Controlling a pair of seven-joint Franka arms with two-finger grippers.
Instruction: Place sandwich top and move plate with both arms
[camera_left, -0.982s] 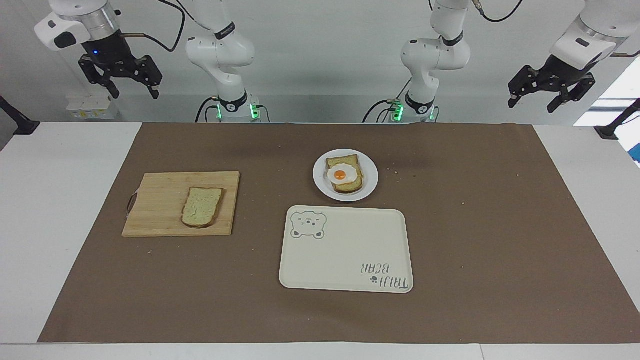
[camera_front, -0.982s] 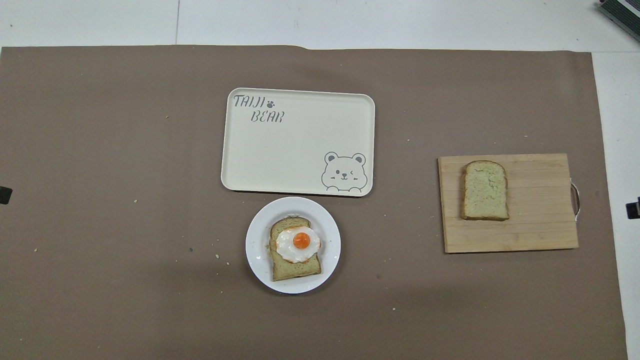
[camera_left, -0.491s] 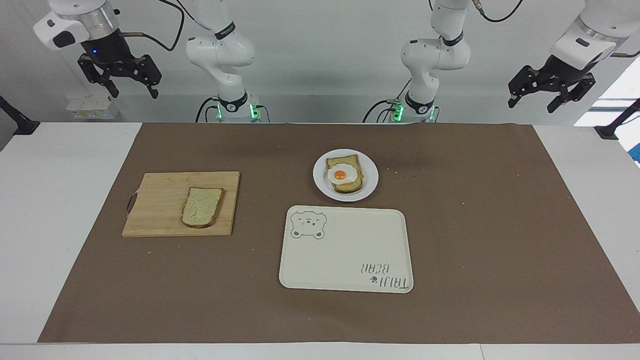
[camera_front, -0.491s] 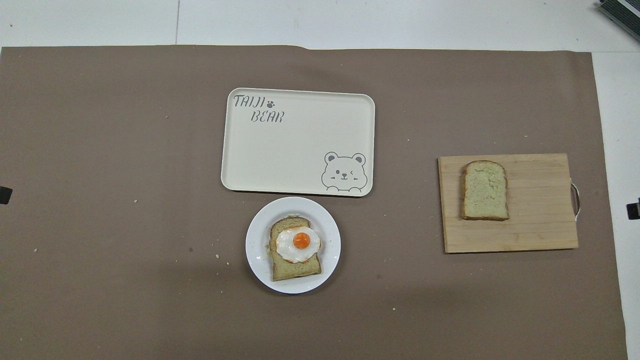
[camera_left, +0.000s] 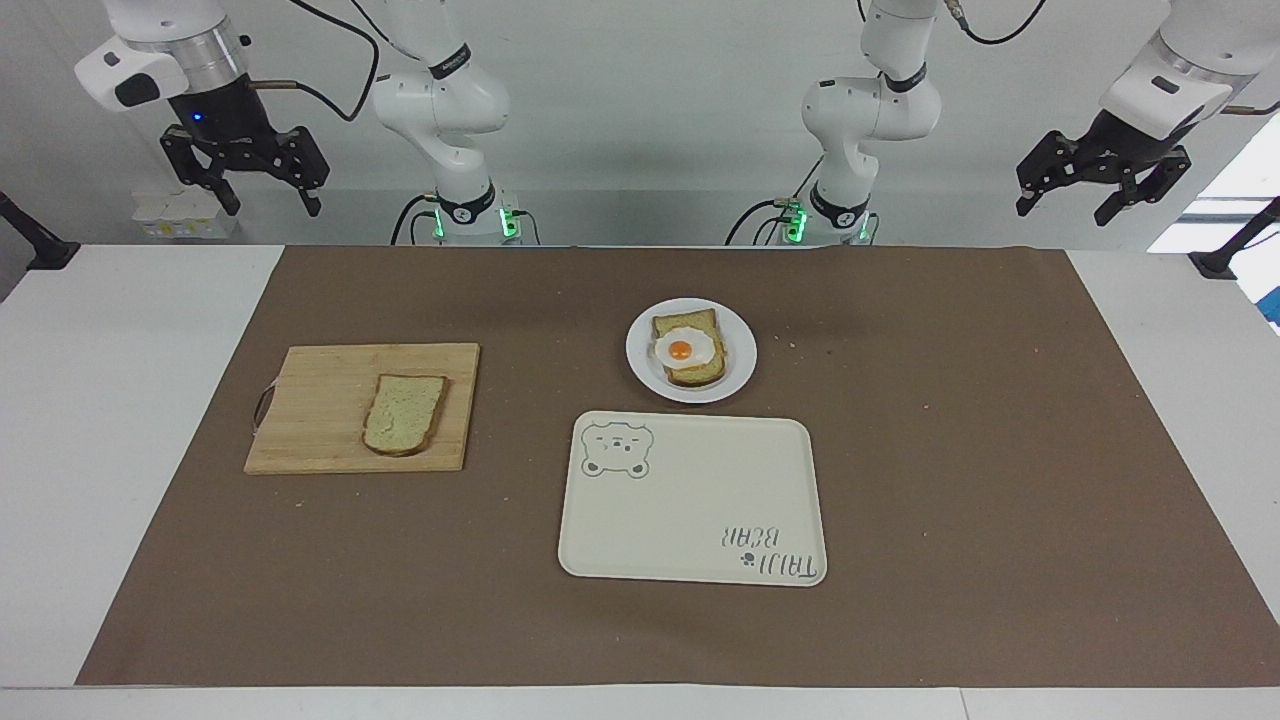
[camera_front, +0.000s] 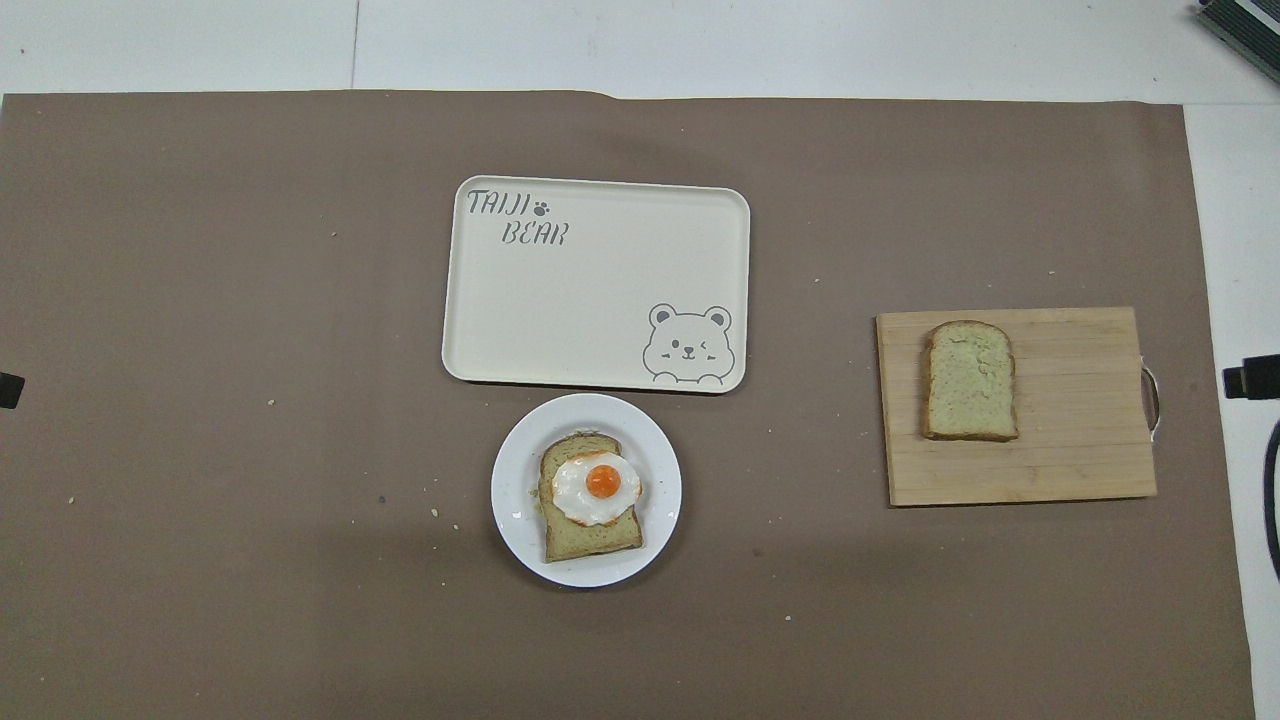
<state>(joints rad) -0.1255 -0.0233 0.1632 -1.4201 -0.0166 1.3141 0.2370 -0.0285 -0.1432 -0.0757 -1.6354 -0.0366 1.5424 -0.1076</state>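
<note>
Change noted: the right end effector (camera_left: 245, 175) has shifted slightly inward and downward over the last second, from above the bare bench edge toward the cutting board's end. Its tip now shows further into the overhead view at the 3 o'clock edge. Its fingers are spread and hold nothing. The left end effector (camera_left: 1100, 180) has not moved; it waits raised over the left arm's end of the bench, fingers spread and holding nothing.

Assessment: the right arm appears to be starting its approach to the sandwich top. No task item has been touched or displaced.

Positions, facing view:
- Sandwich top (camera_left: 404, 413): flat on the wooden cutting board (camera_left: 320, 400), at roughly 9 o'clock from the plate, well apart from it.
- Plate (camera_left: 739, 371): on the brown mat (camera_left: 1000, 450), carrying the toasted slice (camera_left: 700, 373) topped by the fried egg (camera_left: 688, 349).
- Bear tray (camera_left: 690, 500): just beside the plate at its 6 o'clock, nothing on it.

Count:
- Arms: two.
- End effectors: two.
- Bread slices: two (one plain, one under the egg).
- Fried eggs: one.
- Plates: one.
- Trays: one.
- Cutting boards: one.
- Crumbs scattered on the mat: several, not counted.

Both task steps remain outstanding.
</note>
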